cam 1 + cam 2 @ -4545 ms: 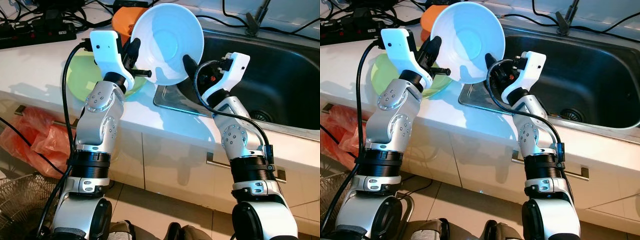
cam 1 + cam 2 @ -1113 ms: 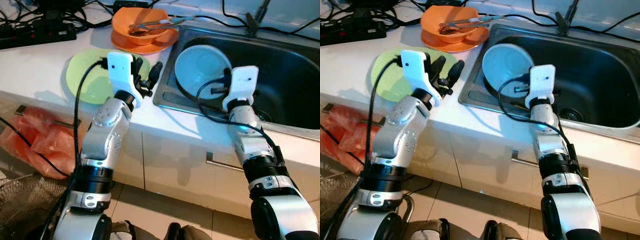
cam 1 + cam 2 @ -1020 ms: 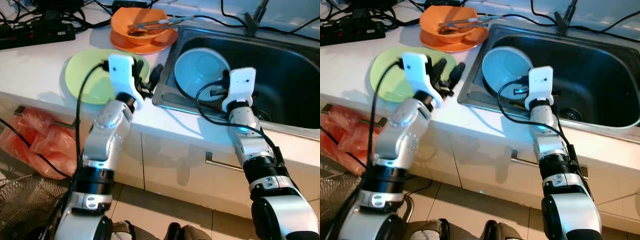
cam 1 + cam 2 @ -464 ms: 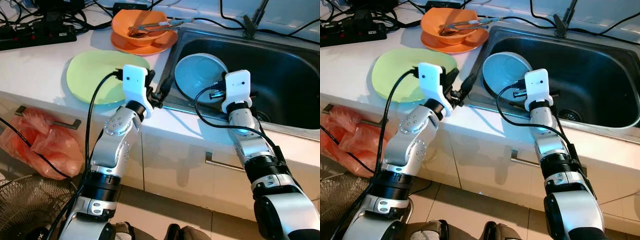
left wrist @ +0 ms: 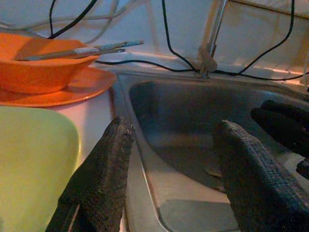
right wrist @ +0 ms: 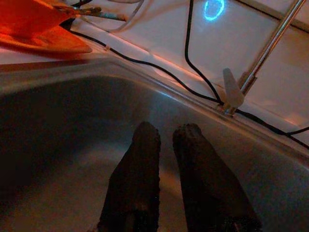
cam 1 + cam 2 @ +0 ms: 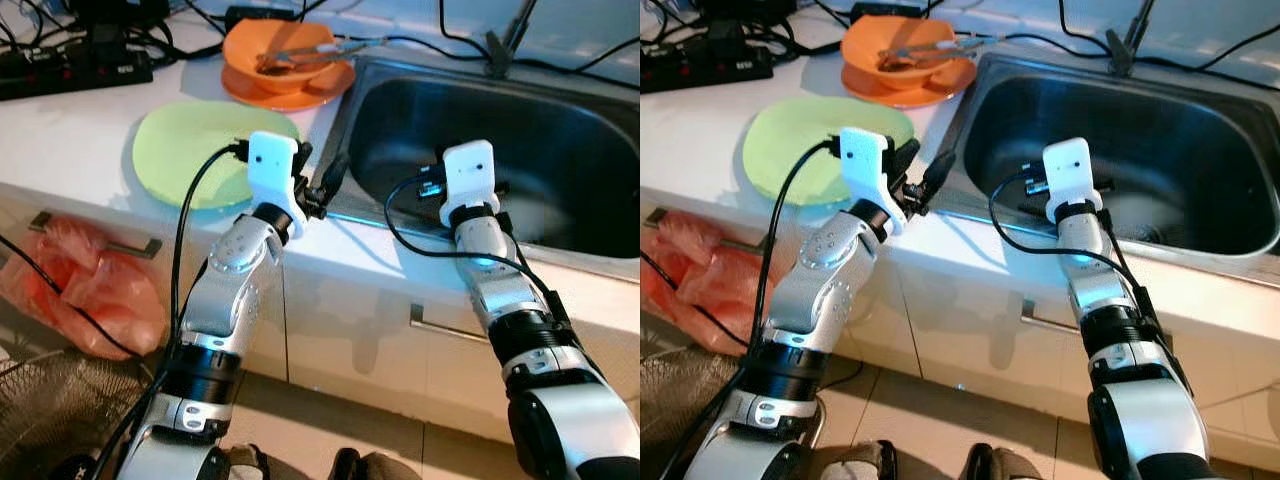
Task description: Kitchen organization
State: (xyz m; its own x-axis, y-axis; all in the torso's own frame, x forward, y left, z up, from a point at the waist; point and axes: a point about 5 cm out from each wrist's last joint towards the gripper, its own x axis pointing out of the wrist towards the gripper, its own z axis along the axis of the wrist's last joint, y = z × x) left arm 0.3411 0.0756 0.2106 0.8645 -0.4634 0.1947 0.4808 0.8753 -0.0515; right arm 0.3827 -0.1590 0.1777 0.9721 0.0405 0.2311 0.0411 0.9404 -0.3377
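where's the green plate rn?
The green plate lies on the white counter, robot's left of the sink, in front of the orange dishes, beside the left hand.

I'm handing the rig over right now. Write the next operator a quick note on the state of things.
Left gripper: open, holding nothing, over the counter edge at the sink's left rim.
Right gripper: fingers together, holding nothing, reaching into the sink.
Things: green plate flat on the counter, left of the sink. Orange bowl with utensils sits on an orange plate behind it. The white bowl lies on the sink floor.
Done: nothing is in either gripper.
Left: the green plate and the orange set are still on the counter; probably take the green plate next.
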